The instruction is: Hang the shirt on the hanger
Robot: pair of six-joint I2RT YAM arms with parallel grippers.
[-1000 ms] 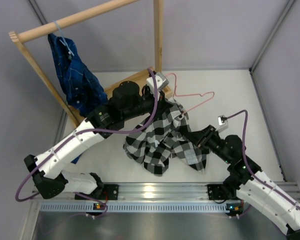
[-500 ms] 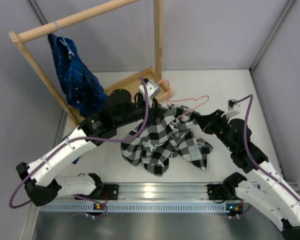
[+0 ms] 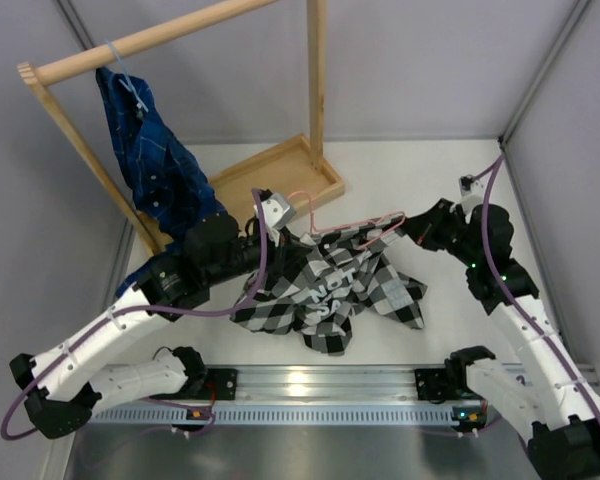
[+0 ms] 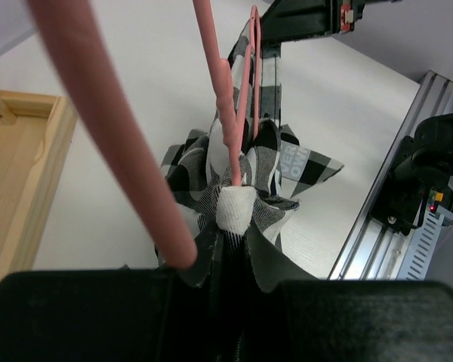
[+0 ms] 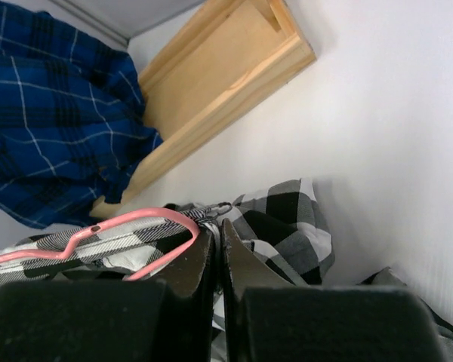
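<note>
The black-and-white checked shirt (image 3: 330, 290) hangs bunched between my two grippers, its lower folds on the white table. The pink wire hanger (image 3: 380, 218) runs through its upper edge. My left gripper (image 3: 277, 222) is shut on shirt fabric and the hanger, seen in the left wrist view (image 4: 235, 226) with the pink hanger (image 4: 225, 98) and the shirt (image 4: 287, 162) beyond. My right gripper (image 3: 405, 228) is shut on shirt fabric right beside the hanger's rounded end. The right wrist view shows the gripper (image 5: 219, 237), the hanger (image 5: 158, 215) and the shirt (image 5: 287, 219).
A wooden clothes rack stands at the back left with a flat base (image 3: 280, 170) and a top rail (image 3: 150, 40). A dark blue plaid shirt (image 3: 150, 150) hangs from it. An aluminium rail (image 3: 320, 385) runs along the near edge. Grey walls close both sides.
My left gripper has carried the hanger nearer and to the left. My right gripper has moved right and back, drawing the shirt out along the hanger.
</note>
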